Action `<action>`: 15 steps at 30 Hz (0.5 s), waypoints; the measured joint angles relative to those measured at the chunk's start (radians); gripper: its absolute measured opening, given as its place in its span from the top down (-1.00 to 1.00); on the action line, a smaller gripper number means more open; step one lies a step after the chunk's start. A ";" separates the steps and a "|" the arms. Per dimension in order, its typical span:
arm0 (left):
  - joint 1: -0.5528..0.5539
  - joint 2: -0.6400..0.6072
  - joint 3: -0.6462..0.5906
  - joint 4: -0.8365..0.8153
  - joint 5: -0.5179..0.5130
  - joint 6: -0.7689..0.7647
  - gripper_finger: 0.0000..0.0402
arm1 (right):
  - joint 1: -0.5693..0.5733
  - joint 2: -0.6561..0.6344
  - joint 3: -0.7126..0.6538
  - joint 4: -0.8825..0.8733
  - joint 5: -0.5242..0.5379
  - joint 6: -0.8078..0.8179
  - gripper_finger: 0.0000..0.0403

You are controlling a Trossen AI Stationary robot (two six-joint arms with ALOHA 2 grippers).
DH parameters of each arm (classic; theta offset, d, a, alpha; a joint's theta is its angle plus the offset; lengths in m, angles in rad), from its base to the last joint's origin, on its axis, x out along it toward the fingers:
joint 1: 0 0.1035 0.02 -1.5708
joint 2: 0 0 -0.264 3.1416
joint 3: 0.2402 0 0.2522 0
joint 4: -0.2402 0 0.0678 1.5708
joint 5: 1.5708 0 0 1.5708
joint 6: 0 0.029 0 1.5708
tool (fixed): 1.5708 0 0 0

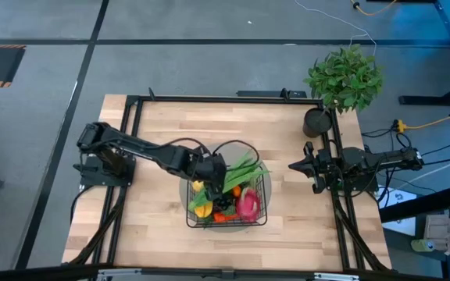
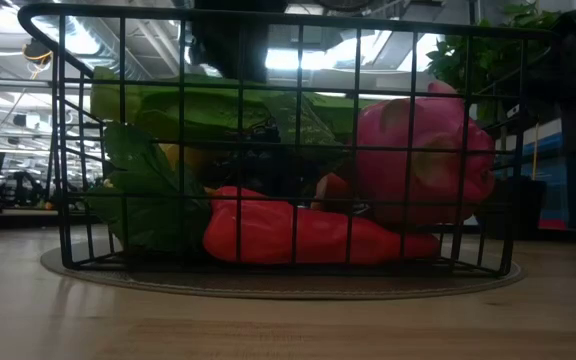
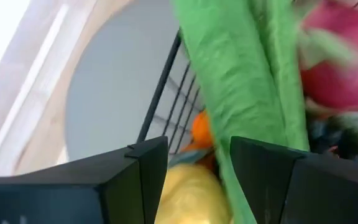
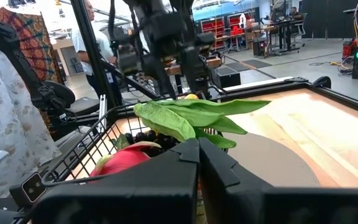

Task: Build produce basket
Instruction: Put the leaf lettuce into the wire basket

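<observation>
Overhead, the left hand (image 1: 212,170) hangs over the basket (image 1: 261,204) near its left rim; the green stalks (image 1: 244,170) run diagonally away from it toward the far right corner. Its wrist view shows spread fingers (image 3: 135,171) straddling a yellow fruit (image 3: 188,193), gripping nothing. The right hand (image 1: 297,166) waits clenched, farther off, at the tabletop's right edge.

Even overhead light falls on the table (image 1: 303,226) in the high view, with only soft, faint shadows. In the low view bright ceiling lights glare through the basket (image 2: 288,150), leaving its wires and the produce (image 2: 298,235) backlit and dim. The left wrist view is blurred and washed out at close range, while the right wrist view shows its own dark fingers (image 4: 166,180) soft against a sharper, well-lit room.
</observation>
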 joint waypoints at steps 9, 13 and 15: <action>-0.009 0.072 0.001 0.017 0.040 -0.064 0.19 | 0.000 0.000 0.000 0.000 0.000 0.000 0.98; -0.009 0.081 0.003 0.015 0.043 -0.077 0.19 | 0.000 0.000 0.000 0.000 0.000 0.000 0.98; -0.009 0.079 0.003 0.006 0.047 -0.097 0.19 | 0.000 0.000 0.000 0.000 0.000 0.000 0.98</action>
